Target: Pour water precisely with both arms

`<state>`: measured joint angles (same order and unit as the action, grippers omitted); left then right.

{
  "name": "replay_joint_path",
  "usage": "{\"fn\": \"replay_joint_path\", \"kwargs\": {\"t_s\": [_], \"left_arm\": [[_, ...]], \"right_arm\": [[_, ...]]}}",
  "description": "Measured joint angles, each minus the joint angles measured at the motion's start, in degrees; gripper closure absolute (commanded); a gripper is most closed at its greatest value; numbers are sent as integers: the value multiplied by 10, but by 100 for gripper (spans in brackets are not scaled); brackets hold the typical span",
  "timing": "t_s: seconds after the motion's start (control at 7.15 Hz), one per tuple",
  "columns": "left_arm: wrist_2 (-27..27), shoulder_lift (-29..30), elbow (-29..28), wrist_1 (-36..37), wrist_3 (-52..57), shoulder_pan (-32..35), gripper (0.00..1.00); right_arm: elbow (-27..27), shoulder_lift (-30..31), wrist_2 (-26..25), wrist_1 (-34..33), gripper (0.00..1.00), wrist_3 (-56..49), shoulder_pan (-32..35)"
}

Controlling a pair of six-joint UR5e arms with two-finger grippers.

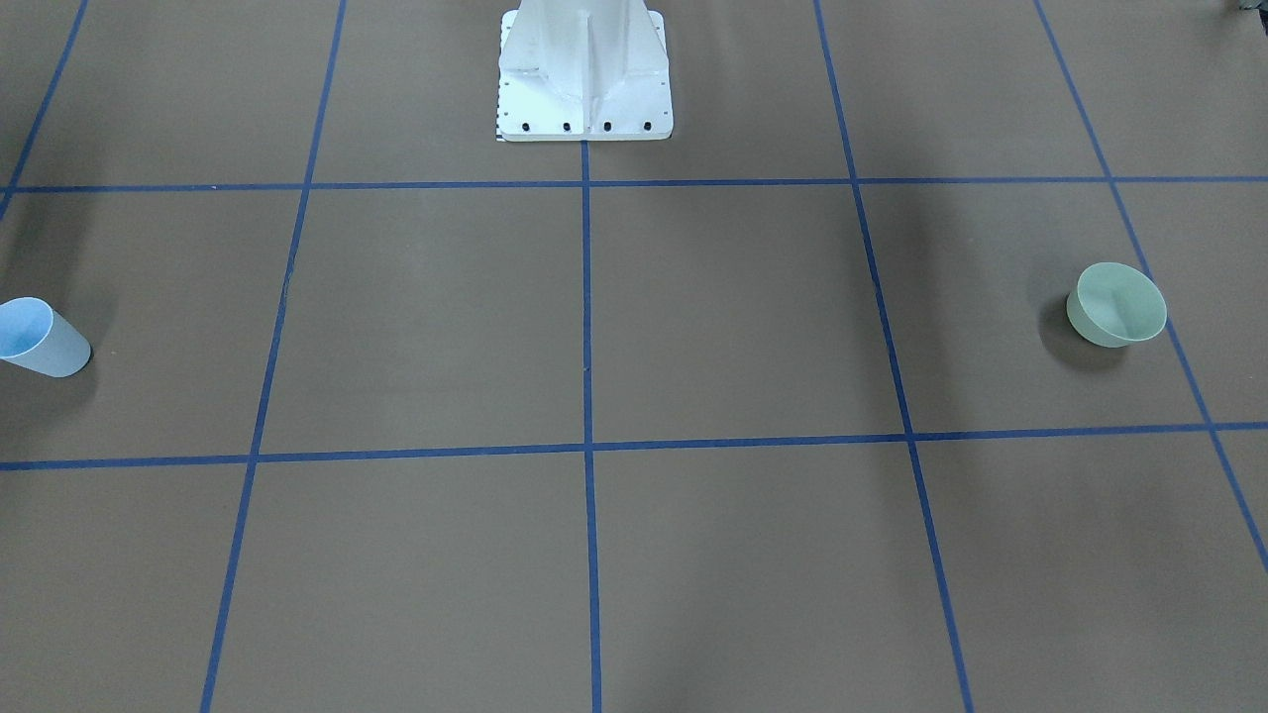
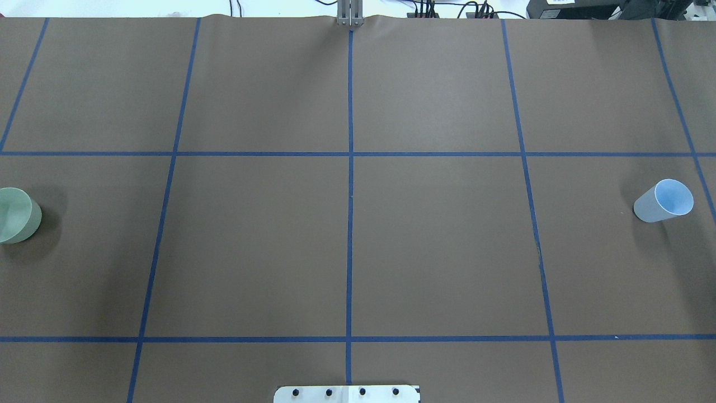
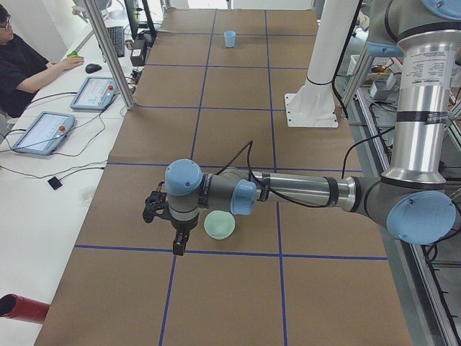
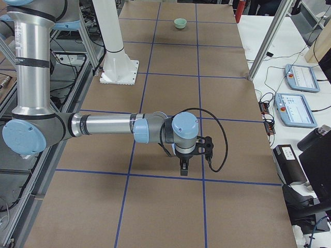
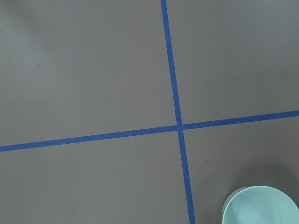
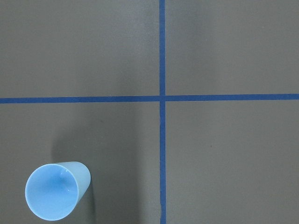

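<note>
A light blue cup [image 1: 40, 339] stands upright near the table's end on my right side; it also shows in the overhead view [image 2: 664, 200] and the right wrist view [image 6: 56, 190]. A pale green bowl [image 1: 1117, 305] stands near the opposite end [image 2: 17, 215] and at the left wrist view's lower right [image 5: 261, 207]. No water shows that I can make out. My left gripper [image 3: 177, 244] hangs above the table just beside the bowl [image 3: 219, 225]. My right gripper [image 4: 184, 168] hangs over the cup's end; the cup is hidden there. I cannot tell whether either gripper is open or shut.
The brown table cover carries a grid of blue tape lines [image 2: 350, 154]. The white bolted pedestal [image 1: 584, 79] stands at the robot's edge. An operator [image 3: 21, 68] sits at a side desk with tablets [image 3: 43, 131]. A red cylinder [image 3: 21, 306] lies off the table.
</note>
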<state>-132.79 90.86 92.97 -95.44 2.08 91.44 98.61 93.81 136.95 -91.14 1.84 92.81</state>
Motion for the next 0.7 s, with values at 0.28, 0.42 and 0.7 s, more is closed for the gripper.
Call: {"fn": "replay_joint_path", "kwargs": {"t_s": [0.28,0.42,0.7], "left_arm": [[0,0,0,0,-1,-7,0],[0,-1,0,0,-1,-9,0],[0,-1,0,0,-1,-11,0]], "right_arm": [[0,0,-2,0,1,0,0],[0,-1,-3,0,1,0,0],[0,-2,-4,0,1,0,0]]}}
